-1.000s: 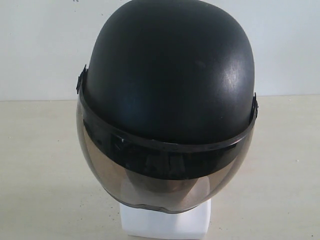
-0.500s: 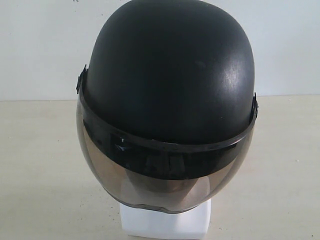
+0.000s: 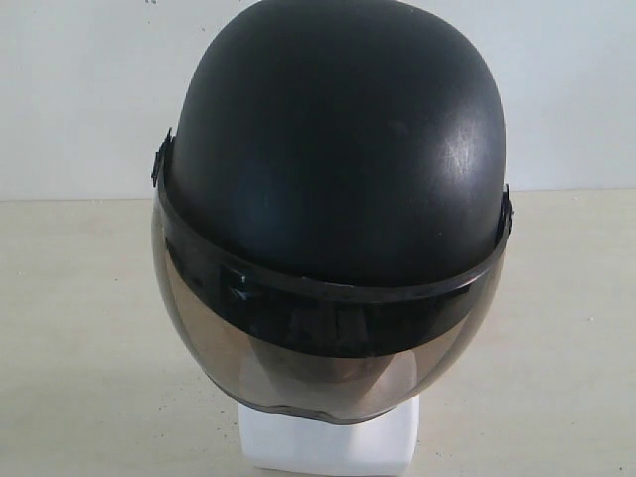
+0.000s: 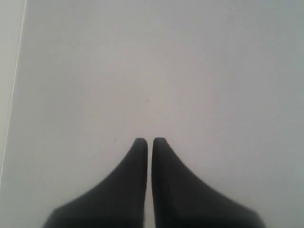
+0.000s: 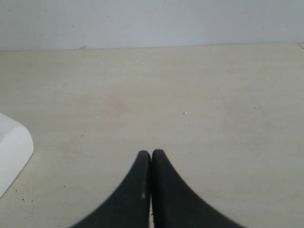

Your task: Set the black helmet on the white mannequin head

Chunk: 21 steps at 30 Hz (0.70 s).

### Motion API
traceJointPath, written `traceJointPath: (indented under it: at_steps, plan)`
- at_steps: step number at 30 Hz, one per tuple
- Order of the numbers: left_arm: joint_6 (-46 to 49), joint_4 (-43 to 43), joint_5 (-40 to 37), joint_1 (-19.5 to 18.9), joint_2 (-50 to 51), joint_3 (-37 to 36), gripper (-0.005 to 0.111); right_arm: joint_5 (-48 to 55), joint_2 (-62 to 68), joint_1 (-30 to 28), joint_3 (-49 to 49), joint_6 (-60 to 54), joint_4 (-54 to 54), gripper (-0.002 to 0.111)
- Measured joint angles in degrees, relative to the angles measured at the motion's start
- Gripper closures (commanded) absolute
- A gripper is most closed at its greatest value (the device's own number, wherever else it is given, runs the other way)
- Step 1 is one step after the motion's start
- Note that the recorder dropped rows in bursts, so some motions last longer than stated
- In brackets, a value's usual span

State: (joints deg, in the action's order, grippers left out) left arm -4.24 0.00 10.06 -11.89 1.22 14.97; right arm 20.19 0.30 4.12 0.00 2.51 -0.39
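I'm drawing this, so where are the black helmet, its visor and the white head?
black helmet (image 3: pixel 338 139), exterior view, top of the shell.
visor (image 3: pixel 318 383), exterior view, tinted lower part.
white mannequin head (image 3: pixel 328 447), exterior view, neck base below the visor.

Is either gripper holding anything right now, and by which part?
Nothing is held. The left gripper and right gripper are shut and empty; the helmet sits on the mannequin head.

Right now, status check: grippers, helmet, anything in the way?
Grippers: left gripper shut, empty; right gripper shut, empty. Black helmet seated on white mannequin head, visor down over the face. No obstruction seen.
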Motion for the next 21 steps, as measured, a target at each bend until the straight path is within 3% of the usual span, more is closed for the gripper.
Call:
traceJointPath:
  at_steps: [3,10,21]
  plan:
    - [8.1,-8.6,-7.6,0.0,0.0,-2.4,0.102,0.0,0.0,0.0,0.0,0.0,0.0,0.109]
    - [9.9,-11.5,-25.1,0.0,0.1,-8.7,0.102,0.0,0.0,0.0,0.0,0.0,0.0,0.109]
    - [9.9,-10.6,-28.4,0.0,-1.0,-14.8,0.102,0.0,0.0,0.0,0.0,0.0,0.0,0.109]
